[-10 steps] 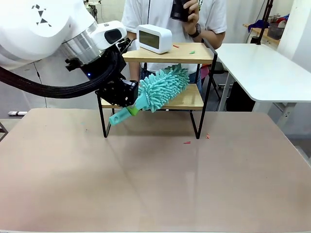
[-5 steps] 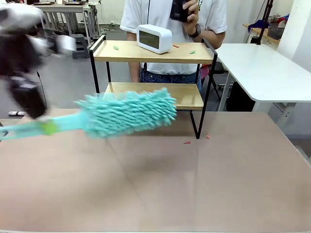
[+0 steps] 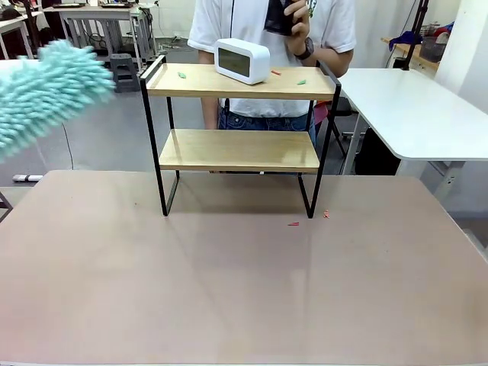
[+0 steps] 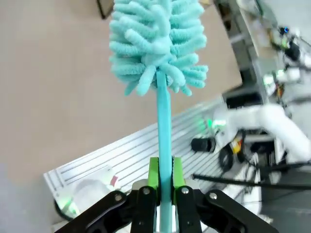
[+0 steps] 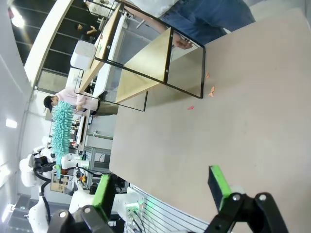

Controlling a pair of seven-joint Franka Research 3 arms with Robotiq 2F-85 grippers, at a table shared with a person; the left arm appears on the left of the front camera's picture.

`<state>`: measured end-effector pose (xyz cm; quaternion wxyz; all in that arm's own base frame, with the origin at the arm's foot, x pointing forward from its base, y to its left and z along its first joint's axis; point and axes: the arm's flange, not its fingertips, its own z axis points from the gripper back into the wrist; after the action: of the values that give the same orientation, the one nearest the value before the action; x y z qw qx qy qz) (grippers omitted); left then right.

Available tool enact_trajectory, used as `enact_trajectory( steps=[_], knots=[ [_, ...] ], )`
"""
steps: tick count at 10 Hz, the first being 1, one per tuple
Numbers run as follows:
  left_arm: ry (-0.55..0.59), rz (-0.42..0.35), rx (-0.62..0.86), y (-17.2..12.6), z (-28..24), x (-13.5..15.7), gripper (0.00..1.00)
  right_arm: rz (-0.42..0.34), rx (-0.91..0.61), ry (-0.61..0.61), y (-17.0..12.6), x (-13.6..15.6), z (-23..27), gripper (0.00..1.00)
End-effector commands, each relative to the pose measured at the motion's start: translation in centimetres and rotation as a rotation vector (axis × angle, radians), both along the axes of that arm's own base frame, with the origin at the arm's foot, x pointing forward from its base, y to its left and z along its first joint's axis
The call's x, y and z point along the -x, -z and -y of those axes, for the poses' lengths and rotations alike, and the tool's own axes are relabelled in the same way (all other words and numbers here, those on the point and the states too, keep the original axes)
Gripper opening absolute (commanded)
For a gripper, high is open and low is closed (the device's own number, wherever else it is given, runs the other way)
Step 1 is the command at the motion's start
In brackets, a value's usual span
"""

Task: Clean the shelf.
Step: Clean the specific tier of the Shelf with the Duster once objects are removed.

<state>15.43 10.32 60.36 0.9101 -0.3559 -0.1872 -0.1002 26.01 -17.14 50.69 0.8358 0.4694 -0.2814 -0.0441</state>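
The shelf (image 3: 240, 150) stands at the table's far middle, two wooden boards in a black frame. Small green and red scraps (image 3: 182, 75) lie on its top board beside a white clock (image 3: 242, 59). A teal fluffy duster (image 3: 46, 91) hangs blurred at the upper left, well clear of the shelf. In the left wrist view my left gripper (image 4: 165, 179) is shut on the duster's handle (image 4: 164, 126), the head (image 4: 155, 43) pointing away. My right gripper (image 5: 162, 189) is open and holds nothing, over the tabletop with the shelf (image 5: 146, 63) farther off.
A person (image 3: 267, 23) stands behind the shelf holding a dark object. Red scraps (image 3: 293, 223) lie on the beige tabletop (image 3: 244, 290) by the shelf's right legs. A white table (image 3: 412, 107) stands at the right.
The left arm has swung the duster from the shelf's lower board out to the left and upward. The arm itself has left the front view.
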Motion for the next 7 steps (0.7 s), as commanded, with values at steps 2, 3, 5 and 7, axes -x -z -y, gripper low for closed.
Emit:
enact_trajectory(
  steps=[2, 3, 5, 7],
  knots=[
    [-0.238, -0.145, 0.214, 1.8, -1.1, -6.0, 0.12, 0.036, -0.009, -0.006, -0.1, -0.3, -0.1, 1.00],
    [-0.101, -0.037, 0.073, 1.0, -2.1, -0.6, 0.12, 0.036, -0.009, -0.006, -0.1, -0.3, -0.1, 1.00],
    [-0.101, -0.037, 0.073, 1.0, -2.1, -0.6, 0.12, 0.036, -0.009, -0.006, -0.1, -0.3, -0.1, 1.00],
    [-0.101, -0.037, 0.073, 1.0, -2.1, -0.6, 0.12, 0.036, -0.009, -0.006, -0.1, -0.3, -0.1, 1.00]
  ],
)
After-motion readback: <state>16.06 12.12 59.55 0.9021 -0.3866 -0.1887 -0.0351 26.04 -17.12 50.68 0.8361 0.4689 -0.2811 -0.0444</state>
